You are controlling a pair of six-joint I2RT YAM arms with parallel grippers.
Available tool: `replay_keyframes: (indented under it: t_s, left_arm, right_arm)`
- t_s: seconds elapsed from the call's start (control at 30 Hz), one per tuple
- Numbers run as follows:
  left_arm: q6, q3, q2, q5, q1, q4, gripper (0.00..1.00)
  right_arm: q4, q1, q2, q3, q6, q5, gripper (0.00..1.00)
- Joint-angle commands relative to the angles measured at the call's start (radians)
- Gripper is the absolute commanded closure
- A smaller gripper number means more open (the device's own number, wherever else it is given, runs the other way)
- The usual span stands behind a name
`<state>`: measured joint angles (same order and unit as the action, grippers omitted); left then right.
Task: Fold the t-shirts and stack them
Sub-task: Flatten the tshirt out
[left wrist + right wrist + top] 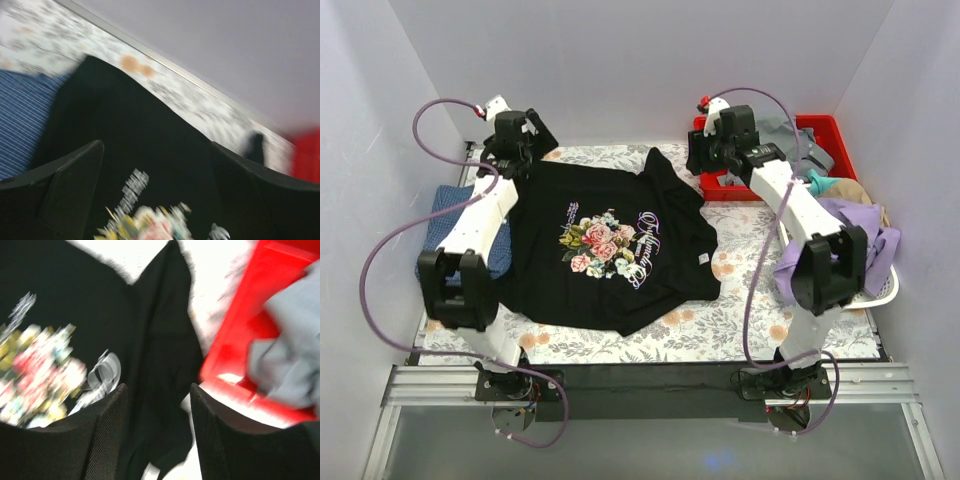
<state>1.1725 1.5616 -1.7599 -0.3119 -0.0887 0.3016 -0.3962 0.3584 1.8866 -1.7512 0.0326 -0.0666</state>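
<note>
The left arm (470, 230) is reaching over the shirt's (620, 280) far left corner, the left gripper (156, 147) gaping. The right arm (790, 200) is hovering by its far right sleeve, the right gripper (157, 390) likewise spread.

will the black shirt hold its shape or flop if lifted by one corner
Probably flops: the black shirt lies flat and rumpled, one sleeve twisted. Likely light, being thin cloth. It may bunch rather than slide on the patterned tablecloth.

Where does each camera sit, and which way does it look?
Top external: above, behind the arms, looking down on the black t-shirt; both arms show.
Left wrist: faces the shirt's far edge and blue t-shirt; open left pincer shows.
Right wrist: faces a sleeve and red bin; open right pincer shows.
All share the rose print.
</note>
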Motion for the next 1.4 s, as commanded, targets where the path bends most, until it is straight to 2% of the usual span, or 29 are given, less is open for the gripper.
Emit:
replay_keyframes:
  t_s: [0.0, 0.07, 0.23, 0.3, 0.4, 0.63, 0.8, 1.2, 1.27, 1.3, 1.33, 1.37]
  left_arm:
    - [0.122, -0.158, 0.135, 0.27, -0.065, 0.04, 0.15]
    - [0.138, -0.272, 0.192, 0.31, -0.107, 0.044, 0.14]
    - [0.154, -0.455, 0.24, 0.31, -0.193, 0.09, 0.14]
    - [0.156, -0.512, 0.246, 0.31, -0.221, 0.102, 0.14]
    - [0.161, -0.552, 0.241, 0.275, -0.238, 0.117, 0.14]
    - [0.134, -0.509, 0.136, 0.151, -0.249, 0.218, 0.16]
    - [0.122, -0.512, 0.123, 0.076, -0.261, 0.28, 0.16]
    - [0.131, -0.601, 0.126, 0.039, -0.261, 0.288, 0.16]
    - [0.13, -0.609, 0.123, 0.031, -0.261, 0.286, 0.16]
    - [0.13, -0.612, 0.12, 0.028, -0.261, 0.286, 0.16]
    - [0.128, -0.617, 0.116, 0.025, -0.261, 0.286, 0.17]
    - [0.127, -0.618, 0.112, 0.023, -0.261, 0.286, 0.18]
  right_arm:
    - [-0.05, 0.045, -0.108, 0.175, 0.046, -0.131, 0.42]
    - [-0.052, 0.062, -0.188, 0.309, 0.047, -0.148, 0.45]
    - [-0.095, 0.131, -0.326, 0.566, 0.113, -0.038, 0.46]
    - [-0.121, 0.142, -0.386, 0.617, 0.148, 0.038, 0.46]
    - [-0.13, 0.142, -0.441, 0.694, 0.181, 0.063, 0.45]
    - [-0.122, 0.143, -0.403, 0.789, 0.231, -0.01, 0.45]
    - [-0.109, 0.143, -0.397, 0.851, 0.277, -0.013, 0.45]
    - [-0.083, 0.143, -0.35, 0.943, 0.297, -0.028, 0.44]
    - [-0.069, 0.143, -0.337, 0.963, 0.305, -0.022, 0.53]
    - [-0.061, 0.143, -0.336, 0.966, 0.305, -0.007, 0.62]
    - [-0.056, 0.143, -0.333, 0.967, 0.303, -0.001, 0.81]
    - [-0.058, 0.143, -0.328, 0.967, 0.303, 0.007, 0.93]
